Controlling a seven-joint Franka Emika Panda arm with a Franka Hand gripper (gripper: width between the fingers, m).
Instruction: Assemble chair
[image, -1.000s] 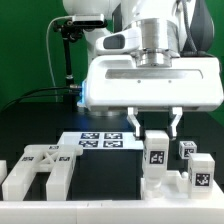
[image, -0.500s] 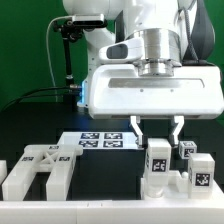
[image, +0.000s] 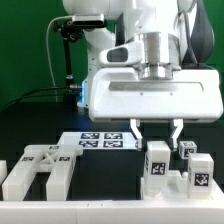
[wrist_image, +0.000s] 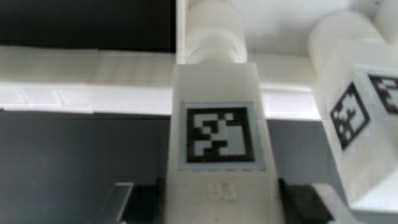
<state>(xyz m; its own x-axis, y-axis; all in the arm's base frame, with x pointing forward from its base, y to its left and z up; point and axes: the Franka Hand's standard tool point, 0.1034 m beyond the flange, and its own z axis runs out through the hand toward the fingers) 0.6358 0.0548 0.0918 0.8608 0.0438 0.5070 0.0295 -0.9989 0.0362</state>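
A white leg bar (image: 157, 165) with a black-and-white tag stands upright near the exterior view's right. My gripper (image: 158, 133) hangs right over its top, closed on it, one finger (image: 137, 128) on each side. In the wrist view the same bar (wrist_image: 219, 120) runs between the fingers (wrist_image: 139, 198). A second tagged bar (image: 200, 172) (wrist_image: 365, 100) stands just to the right of it. A small tagged cube (image: 187, 150) sits behind. A larger white chair part (image: 35, 170) lies at the exterior view's left.
The marker board (image: 100, 140) lies flat on the black table behind the parts. A camera stand with a cable (image: 67, 50) rises at the back left. A pale strip (image: 110, 212) runs along the front edge.
My gripper has moved down a little and is still closed on the leg bar. Its opening is unchanged and the other parts have stayed put.
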